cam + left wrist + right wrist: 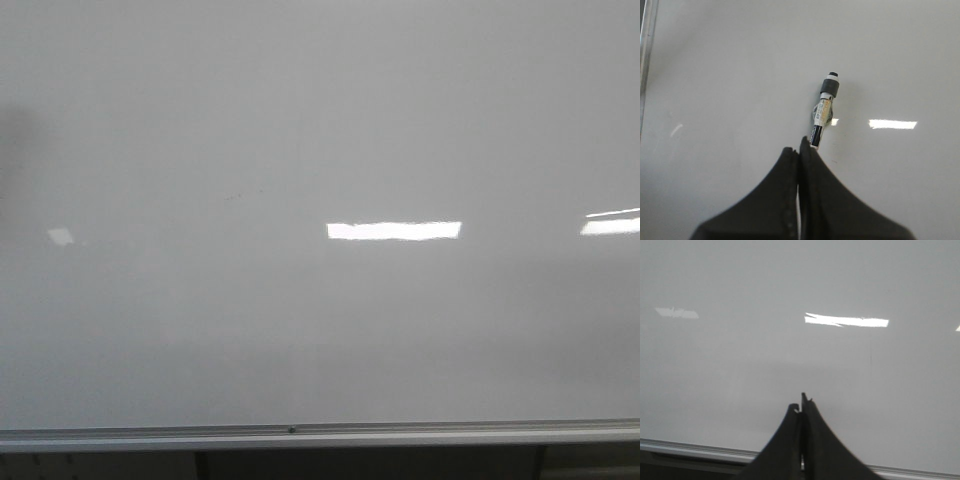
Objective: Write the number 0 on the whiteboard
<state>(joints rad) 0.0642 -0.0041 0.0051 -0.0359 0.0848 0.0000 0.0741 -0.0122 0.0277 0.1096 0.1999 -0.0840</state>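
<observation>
A: What does the left gripper (pixel 801 150) have?

B: Its black fingers are shut on nothing; beyond them is a thin black-and-white marker pen with a labelled barrel (pixel 823 109), seen against the large glossy pale grey whiteboard (pixel 320 120). From the wrist view I cannot tell whether the tip touches the surface or sits just off it.

A: And the right gripper (pixel 802 405)?

B: Pressed together on nothing, facing the board just above the silver aluminium bottom rail (pixel 320 432).

A: Where is the number 0?

B: Nowhere yet. The front view shows only a blank board, bright rectangular light reflections (pixel 394 230) and a few faint specks. No stroke is drawn, so I judge the task barely begun.

A: What could go wrong?

B: Mostly the grip. The fingers do not hold the marker yet; it is ahead of them. Pressing the tip on the board could lever the pen sideways or push it back through the fingers, giving a broken or skewed loop.

A: Anything else?

B: Too little pressure leaves gaps, so the 0 may not close. The glare may also hide a thin line, making the stroke hard to check. The pen may be held tilted, so the tip could skid on the slick surface.
</observation>
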